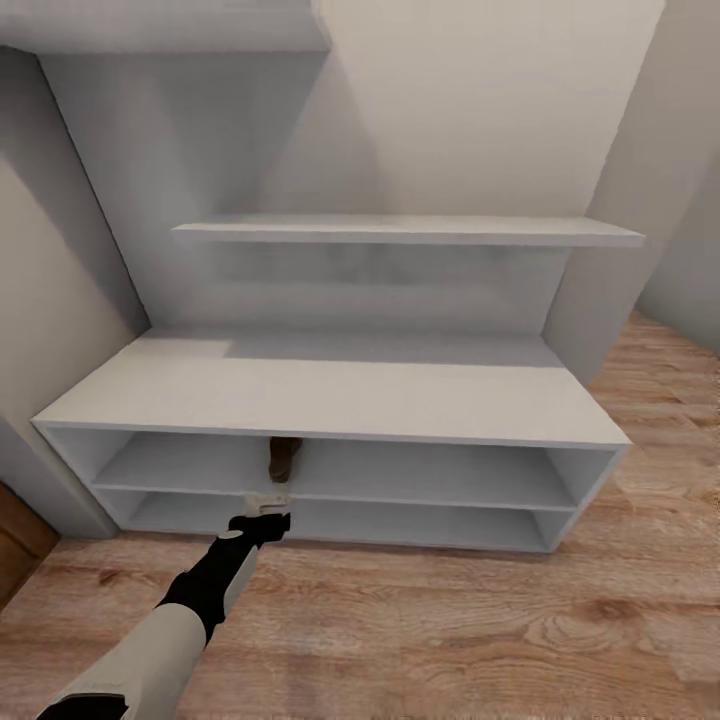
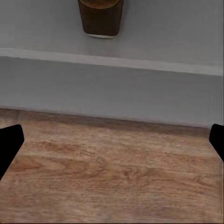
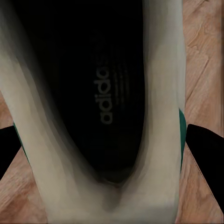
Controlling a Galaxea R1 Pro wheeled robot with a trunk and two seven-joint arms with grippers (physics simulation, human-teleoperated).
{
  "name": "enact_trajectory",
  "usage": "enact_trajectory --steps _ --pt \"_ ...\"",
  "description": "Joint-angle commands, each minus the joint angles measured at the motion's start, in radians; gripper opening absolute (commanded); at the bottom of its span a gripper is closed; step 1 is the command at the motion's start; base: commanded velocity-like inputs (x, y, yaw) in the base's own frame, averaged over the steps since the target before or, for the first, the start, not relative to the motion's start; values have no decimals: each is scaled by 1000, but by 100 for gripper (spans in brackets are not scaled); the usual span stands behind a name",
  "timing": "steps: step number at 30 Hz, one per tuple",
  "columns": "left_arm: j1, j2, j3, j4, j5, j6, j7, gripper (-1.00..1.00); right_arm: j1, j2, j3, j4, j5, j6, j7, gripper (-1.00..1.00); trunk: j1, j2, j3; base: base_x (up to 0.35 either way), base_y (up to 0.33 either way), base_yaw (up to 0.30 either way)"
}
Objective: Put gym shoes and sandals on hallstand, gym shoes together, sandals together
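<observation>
Left arm reaches out toward the hallstand [image 1: 330, 400], its left gripper [image 1: 262, 512] hovering at the front edge of the open shelves, fingers [image 2: 9, 144] spread wide with nothing between them. One brown sandal [image 1: 284, 457] sits on the upper shelf level, just beyond it at 12 o'clock. Over on the right wrist camera, a gym shoe [image 3: 158, 93] is held above the corridor floor [image 3: 200, 56], dark inside showing, between the right gripper [image 3: 105, 154]'s wide-apart fingers.
</observation>
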Motion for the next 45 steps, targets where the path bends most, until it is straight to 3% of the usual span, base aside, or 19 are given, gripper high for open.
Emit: enact_trajectory --steps 1,7,11,14,17,19,22,23,26,27,31,34,45 --pt "0 0 1 -3 1 6 3 100 0 0 -1 -2 -8 3 -3 -100 -1 0 -1 -245 -190 0" --pt "2 4 2 -4 2 1 2 100 0 0 -1 -2 -8 3 -2 -100 -1 0 -1 -264 -179 0" --pt "54 10 -2 -6 1 -85 -39 100 0 0 1 -2 -8 3 -3 -100 -1 0 -1 -281 -141 0" --pt "137 56 -2 -5 -6 -205 -221 100 0 2 2 -2 -8 3 -3 -100 -1 0 -1 -199 -109 0" --pt "204 151 6 -3 4 -301 -481 100 0 4 2 -2 -8 2 -3 -100 -1 0 -1 -103 -33 0" --pt "232 194 16 0 15 -335 -592 100 0 4 2 -2 -8 1 -3 -100 -1 0 -1 -42 -12 0" --pt "277 265 52 5 61 -387 -759 100 0 4 2 -2 -8 -1 -3 -100 -1 0 -1 -16 -5 0" --pt "304 299 77 6 93 -411 -846 100 0 4 2 -2 -8 -9 -3 -100 -1 0 -1 -6 -2 0" --pt "358 361 129 8 148 -443 -1015 100 0 3 2 -2 -8 -23 -2 -100 -1 0 -1 -2 -1 0" --pt "376 387 167 8 163 -450 -1109 100 0 3 2 -2 -8 -26 -2 -100 -1 0 -1 0 0 0" --pt "380 384 191 7 165 -450 -1130 100 0 6 2 -2 -9 -35 -2 -100 -1 0 -1 -2 0 0" --pt "380 384 192 7 165 -449 -1131 100 0 6 2 -2 -8 -73 -2 -100 -1 0 -1 -165 -66 0" --pt "381 384 193 7 167 -448 -1132 100 0 7 2 -2 -8 -78 -2 -100 -1 0 -1 -328 -10 0"
